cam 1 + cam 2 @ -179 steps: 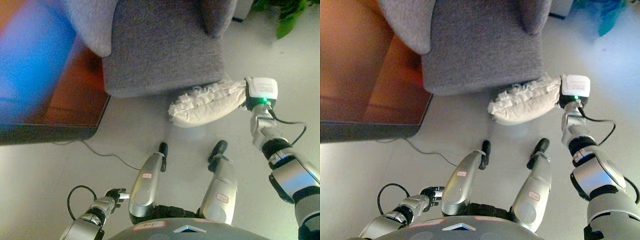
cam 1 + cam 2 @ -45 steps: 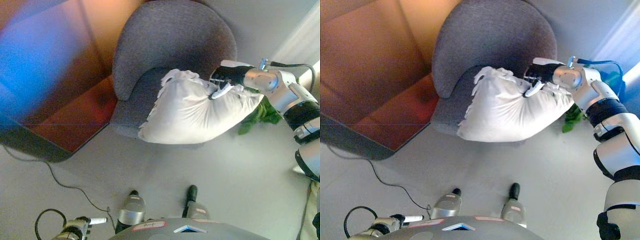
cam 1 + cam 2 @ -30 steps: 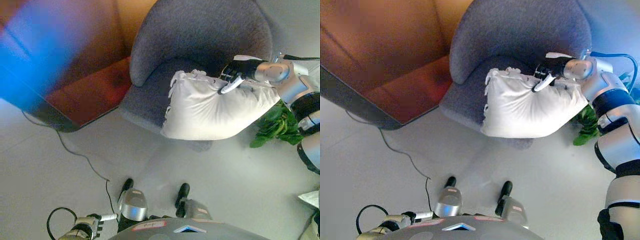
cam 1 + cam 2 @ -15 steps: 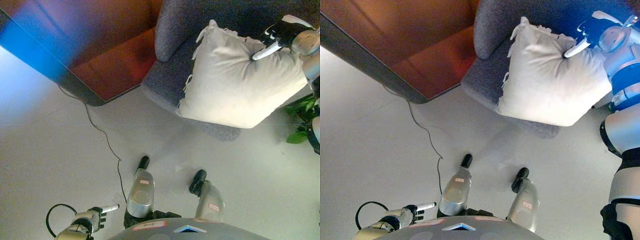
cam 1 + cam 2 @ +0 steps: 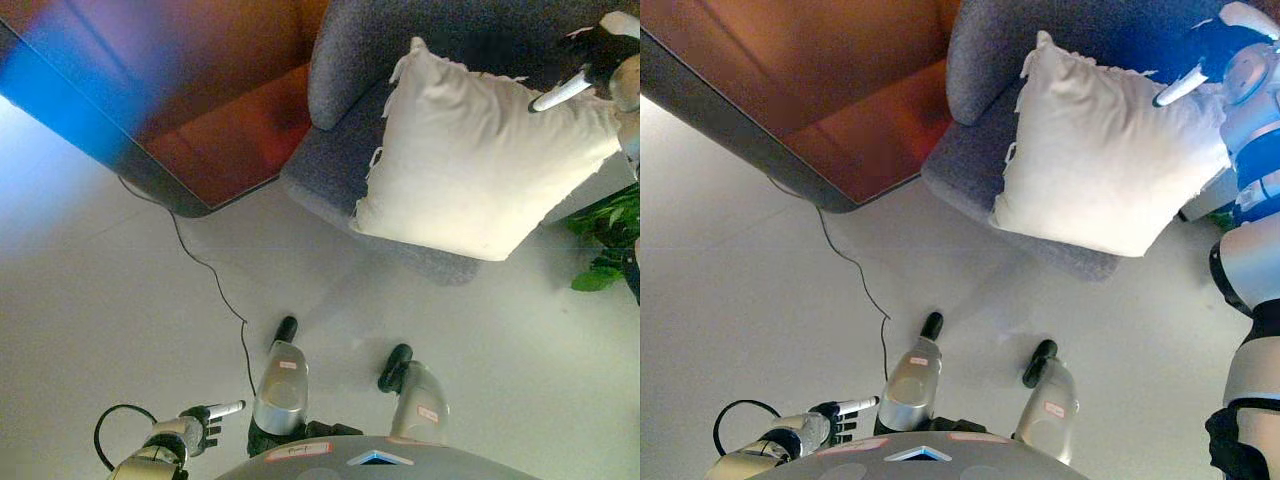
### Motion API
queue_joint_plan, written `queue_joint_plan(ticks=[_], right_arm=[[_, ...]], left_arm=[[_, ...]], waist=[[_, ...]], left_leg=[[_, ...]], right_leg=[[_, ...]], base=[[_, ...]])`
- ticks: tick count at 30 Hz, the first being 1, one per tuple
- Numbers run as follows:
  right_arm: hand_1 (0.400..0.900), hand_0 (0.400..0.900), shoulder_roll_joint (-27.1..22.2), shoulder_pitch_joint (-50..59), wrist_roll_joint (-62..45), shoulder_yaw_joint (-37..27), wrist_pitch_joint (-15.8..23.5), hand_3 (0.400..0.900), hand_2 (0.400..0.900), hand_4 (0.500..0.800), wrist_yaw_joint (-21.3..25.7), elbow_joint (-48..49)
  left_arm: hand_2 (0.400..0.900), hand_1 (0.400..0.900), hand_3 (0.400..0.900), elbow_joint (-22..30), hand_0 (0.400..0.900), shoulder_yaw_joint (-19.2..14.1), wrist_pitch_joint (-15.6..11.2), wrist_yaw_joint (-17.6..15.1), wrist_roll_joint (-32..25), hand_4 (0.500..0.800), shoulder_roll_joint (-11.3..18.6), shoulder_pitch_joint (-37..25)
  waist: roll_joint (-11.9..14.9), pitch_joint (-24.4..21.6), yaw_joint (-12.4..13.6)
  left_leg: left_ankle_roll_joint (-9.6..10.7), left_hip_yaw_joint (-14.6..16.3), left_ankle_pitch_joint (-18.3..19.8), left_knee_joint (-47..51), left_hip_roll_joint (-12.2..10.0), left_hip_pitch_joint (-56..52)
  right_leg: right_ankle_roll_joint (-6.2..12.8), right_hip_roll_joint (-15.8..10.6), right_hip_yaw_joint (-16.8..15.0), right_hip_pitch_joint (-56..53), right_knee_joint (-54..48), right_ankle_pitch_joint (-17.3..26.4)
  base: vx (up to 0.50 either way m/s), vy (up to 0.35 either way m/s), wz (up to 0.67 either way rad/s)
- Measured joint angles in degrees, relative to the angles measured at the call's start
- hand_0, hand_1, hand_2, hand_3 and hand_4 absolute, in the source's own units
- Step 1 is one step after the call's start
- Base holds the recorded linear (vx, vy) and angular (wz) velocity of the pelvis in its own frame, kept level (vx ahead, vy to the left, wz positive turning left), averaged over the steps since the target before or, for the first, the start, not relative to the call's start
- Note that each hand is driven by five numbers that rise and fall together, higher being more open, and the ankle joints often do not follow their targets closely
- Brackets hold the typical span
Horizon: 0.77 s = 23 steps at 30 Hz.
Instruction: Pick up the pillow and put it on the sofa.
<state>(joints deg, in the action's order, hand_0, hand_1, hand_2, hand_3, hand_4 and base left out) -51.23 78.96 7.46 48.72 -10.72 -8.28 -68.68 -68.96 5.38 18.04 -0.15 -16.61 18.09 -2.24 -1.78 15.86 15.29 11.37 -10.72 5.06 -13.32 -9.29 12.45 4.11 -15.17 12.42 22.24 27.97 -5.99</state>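
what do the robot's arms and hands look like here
Both arms are silver-grey metal with dark joint bands. The left hand, at the lower left, is dark with one white-covered finger. The right hand, at the upper right, is dark too, with a white cover on top and a white fingertip. No markings are readable on either arm.

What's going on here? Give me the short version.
The robot's right hand is at the top right edge of a white pillow that now lies on the seat of the grey sofa, its lower edge overhanging the seat front. One straight finger lies along the pillow; whether the hand grips it cannot be told. The left hand hangs idle low at the robot's side. A green plant stands on the floor right of the sofa.
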Motion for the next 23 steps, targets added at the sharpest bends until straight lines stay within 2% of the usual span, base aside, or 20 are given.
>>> queue_joint_plan(ticks=[6,8,10,14,17,19,21,23], right_arm=[[0.9,0.9,-1.66,-2.51,-0.26,-5.94,-2.95,0.9,0.9,0.8,-1.53,-0.41],[0.9,0.9,-1.73,-6.67,-0.21,-9.73,-2.82,0.9,0.9,0.8,-1.69,-0.54],[0.9,0.9,-1.71,-12.0,-0.07,-11.67,-2.18,0.9,0.9,0.8,-2.02,-0.47],[0.9,0.9,-0.83,-23.39,-0.35,-17.96,0.8,0.9,0.9,0.8,-2.44,-0.58],[0.9,0.9,3.16,-32.71,-1.12,-22.63,2.97,0.9,0.9,0.8,-2.74,-0.3],[0.9,0.9,7.74,-40.51,-1.13,-24.9,4.03,0.9,0.9,0.8,-3.01,-0.46],[0.9,0.9,12.54,-47.73,-1.0,-25.03,4.02,0.9,0.9,0.8,-3.2,-0.44],[0.9,0.9,18.02,-54.18,-1.08,-25.35,3.65,0.9,0.9,0.8,-3.15,-1.29]], left_arm=[[0.9,0.9,0.9,-0.01,0.9,-0.25,0.12,0.59,0.37,0.8,0.27,0.68],[0.9,0.9,0.9,-0.09,0.9,-0.24,0.65,0.82,0.75,0.8,0.66,0.76],[0.9,0.9,0.9,-0.09,0.9,-0.14,0.73,0.87,1.12,0.8,0.87,0.59],[0.9,0.9,0.9,-0.13,0.9,-0.13,0.9,0.92,1.21,0.8,1.58,-0.06],[0.9,0.9,0.9,-0.57,0.9,0.11,1.87,0.86,1.21,0.8,2.1,-0.94],[0.9,0.9,0.9,-1.53,0.9,0.4,2.33,0.72,1.2,0.8,2.11,-1.81],[0.9,0.9,0.9,-2.11,0.9,0.51,2.35,0.71,1.19,0.8,1.9,-2.75],[0.9,0.9,0.9,-2.69,0.9,0.9,2.3,0.66,1.17,0.8,1.83,-3.22]], waist=[[0.3,-1.09,-2.46],[0.88,-3.22,-2.51],[1.34,-5.02,-3.66],[1.39,-7.71,-4.26],[1.51,-8.85,-6.23],[1.51,-9.9,-7.5],[1.45,-10.06,-7.8],[1.19,-10.49,-9.0]], left_leg=[[0.04,2.42,0.02,2.35,-1.18,-5.02],[0.05,3.57,0.01,3.44,-1.57,-6.46],[0.23,4.88,-0.09,4.32,-1.83,-8.35],[0.08,6.63,-0.01,6.2,-2.39,-11.64],[-0.26,8.12,0.18,6.66,-2.26,-13.41],[-0.41,8.39,0.29,7.25,-2.24,-14.4],[-0.53,9.71,0.37,7.66,-2.19,-15.92],[-0.61,9.74,0.42,7.81,-1.92,-16.24]], right_leg=[[0.77,1.39,-0.65,-4.47,-3.35,0.74],[1.11,1.85,-0.88,-5.66,-4.77,1.04],[1.5,2.31,-1.15,-7.64,-6.64,1.55],[2.01,3.48,-1.99,-10.87,-10.66,3.1],[2.3,3.92,-2.87,-12.59,-12.69,4.04],[2.38,4.04,-3.12,-13.56,-13.81,4.28],[2.38,4.3,-4.28,-14.21,-14.51,4.66],[2.62,4.29,-4.39,-14.62,-14.99,5.02]], base=[[0.03,0.032,-0.17],[0.02,0.008,-0.16],[0.02,0.016,-0.19],[-0.04,0.032,-0.2],[-0.04,0.051,-0.2],[-0.01,0.052,-0.18],[0.0,0.051,-0.15],[-0.02,0.042,-0.13]])
